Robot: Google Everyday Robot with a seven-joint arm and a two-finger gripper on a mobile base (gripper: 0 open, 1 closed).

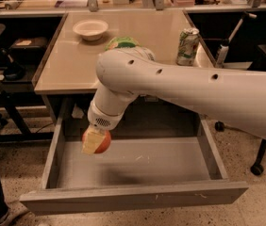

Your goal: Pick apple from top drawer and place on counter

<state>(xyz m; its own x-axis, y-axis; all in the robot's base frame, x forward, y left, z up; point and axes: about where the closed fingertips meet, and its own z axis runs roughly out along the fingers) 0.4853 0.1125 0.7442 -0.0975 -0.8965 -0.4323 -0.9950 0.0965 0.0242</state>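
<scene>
in the camera view, the only one we have, the gripper [94, 142] hangs over the left part of the top drawer [137, 194], above its grey floor and below the counter [71, 65] that spans the drawer's back. its fingers are clenched on the apple [103, 144]: one pale finger lies across the fruit's near left side, and the apple sits clear of the drawer floor, with a dark shadow under it. we judge the step in hand to be the lift out of the drawer, with the placing not yet done. the next move, as we read it, calls for raising the apple past the counter's front edge, which overhangs the drawer's rear, then carrying it inward and setting it on a bare patch, such as the stretch above the drawer's left side. it should keep away from the bowl [90, 28] and the can [187, 46], both standing far behind the drawer. a round fruit may roll, so we would let it go low and gently. the thick white arm [194, 88] crosses above the drawer and hides most of the green snack bag [121, 43] and part of the counter. the second finger is behind the apple. the drawer's back wall is lost in shadow, and the arm runs out of frame beyond the drawer's right side.
</scene>
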